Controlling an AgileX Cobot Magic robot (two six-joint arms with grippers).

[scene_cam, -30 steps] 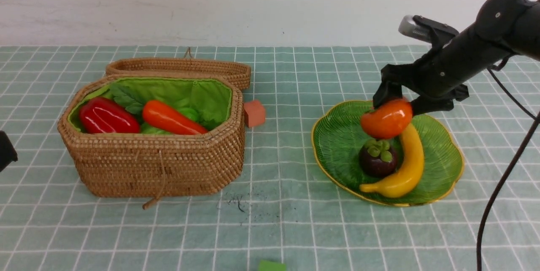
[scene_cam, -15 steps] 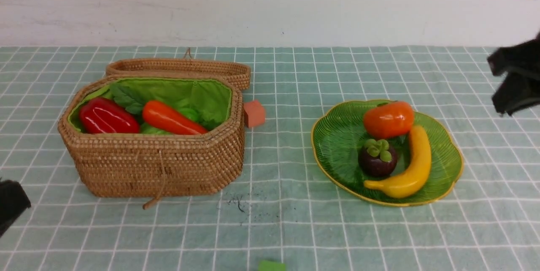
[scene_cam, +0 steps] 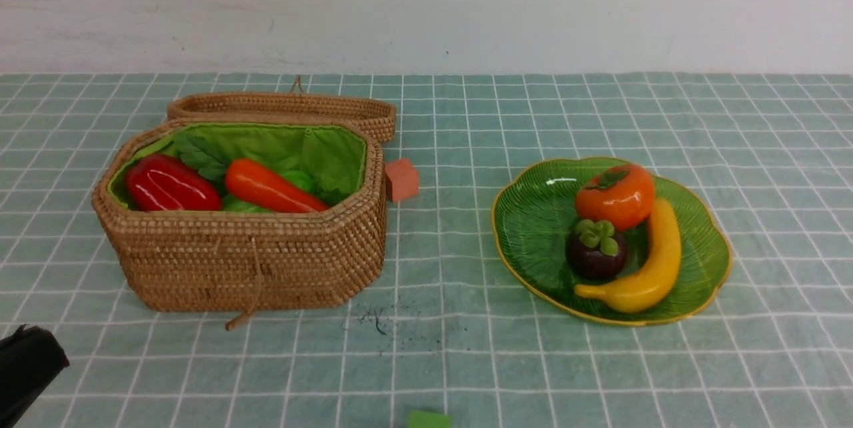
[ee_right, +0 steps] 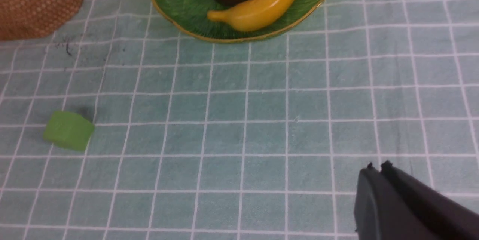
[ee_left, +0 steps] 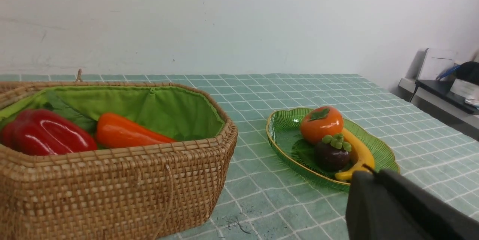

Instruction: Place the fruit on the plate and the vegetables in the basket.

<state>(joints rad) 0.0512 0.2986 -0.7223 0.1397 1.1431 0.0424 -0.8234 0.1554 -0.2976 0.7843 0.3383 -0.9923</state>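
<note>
On the green leaf-shaped plate (scene_cam: 533, 228) lie the fruit: an orange persimmon (scene_cam: 614, 196), a purple mangosteen (scene_cam: 596, 251) and a yellow banana (scene_cam: 650, 261). The wicker basket (scene_cam: 253, 261) stands open at the left, holding a red bell pepper (scene_cam: 170, 185), an orange carrot (scene_cam: 270, 187) and green vegetables partly hidden under them. My left gripper (ee_left: 370, 172) is shut and empty, low at the front left corner (scene_cam: 26, 361). My right gripper (ee_right: 377, 166) is shut and empty over bare cloth in front of the plate (ee_right: 179, 12); the front view does not show it.
The basket's lid (scene_cam: 286, 108) lies back behind it. A small pink block (scene_cam: 402, 179) sits beside the basket's right end. A green block (scene_cam: 430, 420) lies at the front edge, also seen as a green block (ee_right: 68, 130) in the right wrist view. A shelf (ee_left: 441, 90) stands off the table's right.
The right gripper let go of the persimmon onto the plate, closed, and pulled back out of the front view. The persimmon settled beside the banana. The left gripper sank slightly at the front left.
</note>
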